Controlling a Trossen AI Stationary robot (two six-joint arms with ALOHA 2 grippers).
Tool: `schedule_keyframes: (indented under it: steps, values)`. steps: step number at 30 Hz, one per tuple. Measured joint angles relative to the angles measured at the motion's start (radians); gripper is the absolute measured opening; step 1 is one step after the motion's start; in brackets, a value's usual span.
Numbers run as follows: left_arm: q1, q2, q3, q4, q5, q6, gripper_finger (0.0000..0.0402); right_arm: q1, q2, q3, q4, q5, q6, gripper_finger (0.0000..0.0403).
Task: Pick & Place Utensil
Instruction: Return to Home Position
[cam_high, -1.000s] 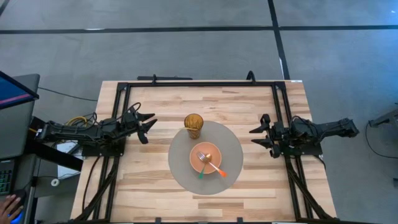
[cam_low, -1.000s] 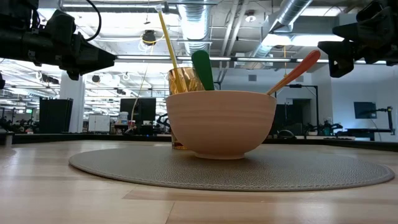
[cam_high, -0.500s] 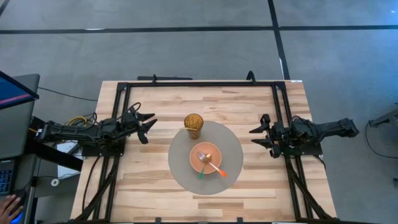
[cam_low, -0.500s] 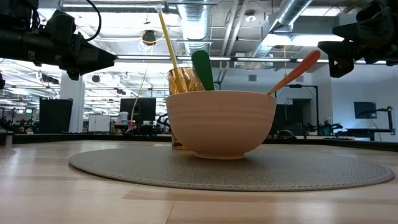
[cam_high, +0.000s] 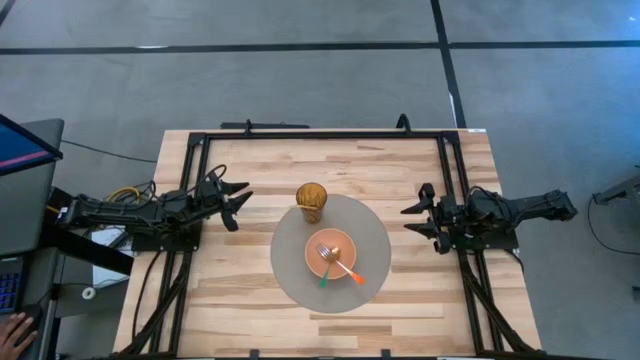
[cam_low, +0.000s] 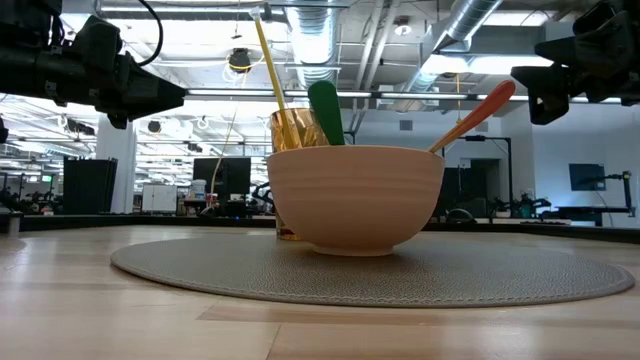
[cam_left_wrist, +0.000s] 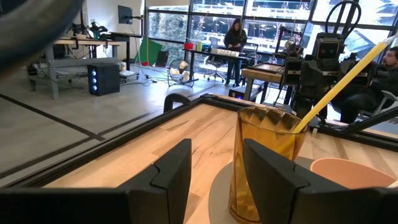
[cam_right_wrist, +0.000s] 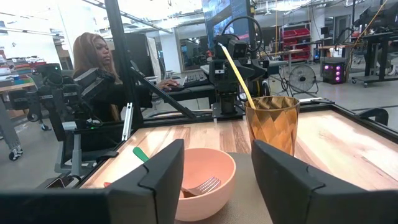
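Note:
A pink bowl (cam_high: 335, 260) sits on a round grey mat (cam_high: 375, 235) at the table's middle. In it lie a green-handled utensil (cam_high: 325, 276) and an orange-handled fork (cam_high: 346, 268), their handles leaning on the rim. An amber cup (cam_high: 311, 202) with a yellow straw (cam_low: 268, 62) stands on the mat's far-left edge. My left gripper (cam_high: 240, 203) hovers open above the table's left side, pointing at the cup. My right gripper (cam_high: 415, 218) hovers open at the right, facing the bowl. In the wrist views the cup (cam_left_wrist: 264, 162) and the bowl (cam_right_wrist: 202, 186) show beyond the fingers.
A black metal frame (cam_high: 320, 134) runs around the tabletop's far, left and right sides. Bare wood lies near the front edge (cam_high: 230, 320). A person sits at a desk (cam_right_wrist: 99, 68) beyond the table, and a hand (cam_high: 15, 335) shows at the lower left.

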Motion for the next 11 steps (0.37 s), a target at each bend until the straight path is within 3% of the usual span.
schedule_keyframes:
  steps: [11]
  values:
    - [0.000,0.000,0.000,0.000,0.000,0.000,0.0145,0.000,0.000,0.000,0.000,0.000,0.000,0.0182]
